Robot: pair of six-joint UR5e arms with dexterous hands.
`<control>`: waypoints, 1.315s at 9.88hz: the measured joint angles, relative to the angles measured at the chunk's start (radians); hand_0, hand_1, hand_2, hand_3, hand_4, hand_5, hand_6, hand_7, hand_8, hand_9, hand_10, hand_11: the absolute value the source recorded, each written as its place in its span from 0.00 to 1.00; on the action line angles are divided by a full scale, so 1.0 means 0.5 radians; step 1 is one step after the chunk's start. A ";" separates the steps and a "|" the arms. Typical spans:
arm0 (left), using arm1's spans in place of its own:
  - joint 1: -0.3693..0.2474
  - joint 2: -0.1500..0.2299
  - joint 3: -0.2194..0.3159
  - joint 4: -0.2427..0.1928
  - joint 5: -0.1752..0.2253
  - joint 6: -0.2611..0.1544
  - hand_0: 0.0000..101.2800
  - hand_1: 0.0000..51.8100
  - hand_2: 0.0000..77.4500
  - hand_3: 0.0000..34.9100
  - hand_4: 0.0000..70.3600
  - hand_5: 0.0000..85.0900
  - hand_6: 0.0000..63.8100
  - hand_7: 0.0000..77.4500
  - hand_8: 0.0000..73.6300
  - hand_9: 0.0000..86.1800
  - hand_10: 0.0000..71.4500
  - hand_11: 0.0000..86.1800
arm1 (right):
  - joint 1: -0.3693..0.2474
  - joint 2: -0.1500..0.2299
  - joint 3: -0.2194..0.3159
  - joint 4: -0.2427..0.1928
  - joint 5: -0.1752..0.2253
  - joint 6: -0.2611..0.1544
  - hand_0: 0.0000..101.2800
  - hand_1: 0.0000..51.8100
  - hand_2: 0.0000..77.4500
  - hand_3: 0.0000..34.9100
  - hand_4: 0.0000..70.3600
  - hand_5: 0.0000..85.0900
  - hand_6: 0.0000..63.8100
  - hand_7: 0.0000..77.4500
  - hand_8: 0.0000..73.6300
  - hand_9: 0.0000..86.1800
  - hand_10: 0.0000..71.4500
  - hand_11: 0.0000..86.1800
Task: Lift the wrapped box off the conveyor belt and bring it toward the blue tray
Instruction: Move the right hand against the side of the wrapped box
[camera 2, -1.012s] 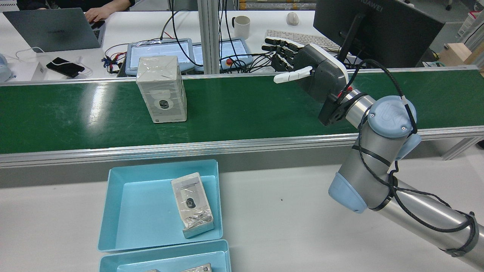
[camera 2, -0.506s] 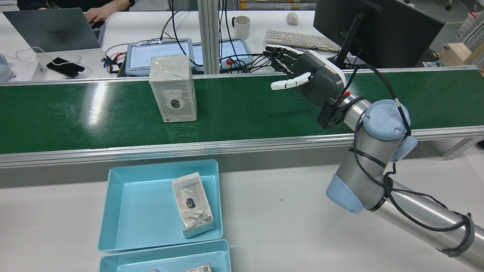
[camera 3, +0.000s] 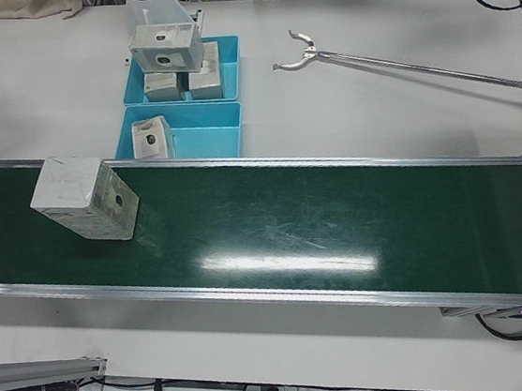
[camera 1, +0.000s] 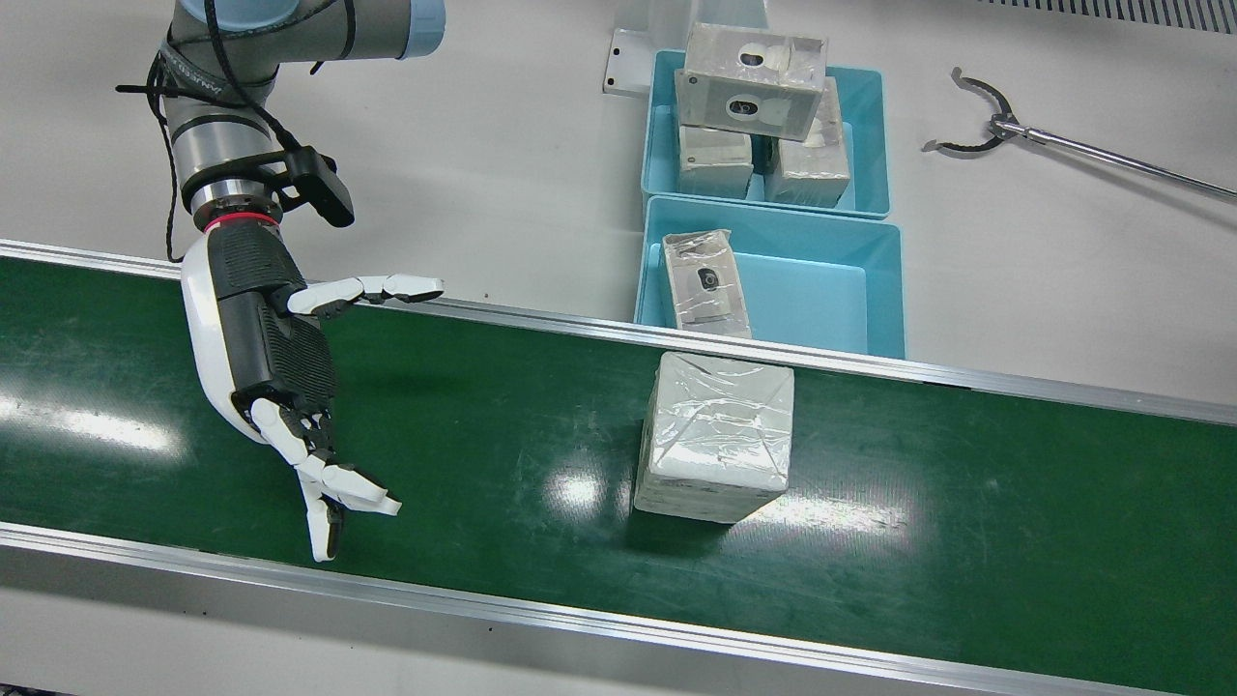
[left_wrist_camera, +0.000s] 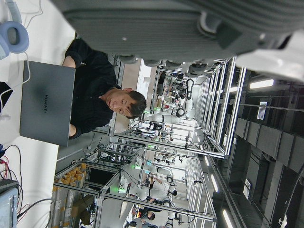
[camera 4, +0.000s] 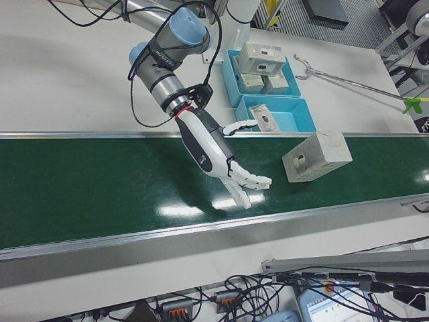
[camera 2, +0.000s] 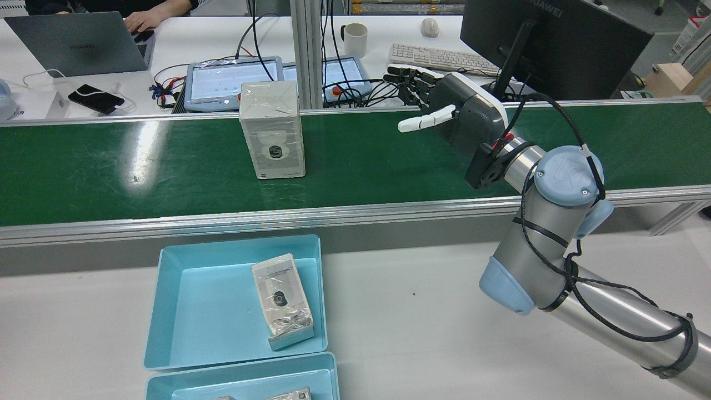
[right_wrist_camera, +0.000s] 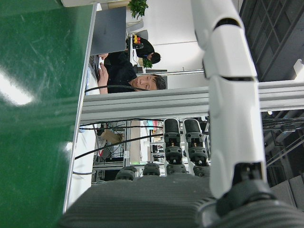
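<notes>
The plastic-wrapped white box [camera 1: 717,440] stands upright on the green conveyor belt [camera 1: 503,435], just across the belt's metal rail from the nearer blue tray [camera 1: 875,280]. The black-and-white right hand [camera 1: 275,367] hovers over the belt, well apart from the box, fingers spread and holding nothing. The left hand's camera shows only part of its palm, but that hand is open and empty.

The belt [camera 1: 503,454] is glossy green with fine scratches, its edges brushed metal rails [camera 1: 580,329]. The box [camera 1: 717,437] wears crinkled, shiny clear film over matt white. My right hand [camera 1: 275,358] shows smooth white plastic and ribbed dark panels. The tray [camera 1: 875,290] is smooth blue plastic.
</notes>
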 joint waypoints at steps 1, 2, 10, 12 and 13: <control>0.000 0.000 0.000 0.000 0.000 0.000 0.00 0.00 0.01 0.00 0.00 0.01 0.00 0.01 0.01 0.00 0.01 0.01 | 0.006 -0.002 0.001 0.000 -0.003 0.003 0.51 0.34 0.18 0.03 0.23 0.19 0.11 0.24 0.01 0.03 0.02 0.03; 0.000 0.000 0.000 0.000 0.000 0.000 0.00 0.00 0.01 0.00 0.00 0.01 0.00 0.01 0.01 0.00 0.01 0.01 | 0.009 -0.005 0.001 0.001 -0.006 0.004 0.51 0.34 0.16 0.02 0.23 0.19 0.11 0.24 0.01 0.03 0.00 0.03; 0.000 0.000 0.000 0.000 0.000 0.000 0.00 0.00 0.01 0.00 0.00 0.01 0.00 0.01 0.01 0.00 0.01 0.00 | -0.083 0.067 -0.053 0.001 0.015 -0.038 0.52 0.40 0.23 0.03 0.27 0.22 0.14 0.29 0.01 0.03 0.01 0.04; 0.000 0.000 0.000 0.000 0.000 0.000 0.00 0.00 0.01 0.00 0.00 0.01 0.00 0.01 0.01 0.01 0.01 0.00 | -0.099 0.123 -0.109 0.001 0.021 -0.052 0.53 0.41 0.26 0.04 0.28 0.23 0.15 0.31 0.01 0.04 0.02 0.05; 0.000 0.000 0.000 0.000 0.000 0.000 0.00 0.00 0.01 0.00 0.00 0.01 0.00 0.01 0.01 0.01 0.01 0.00 | -0.109 0.144 -0.124 0.000 0.028 -0.062 0.53 0.42 0.23 0.07 0.28 0.23 0.15 0.31 0.01 0.04 0.02 0.05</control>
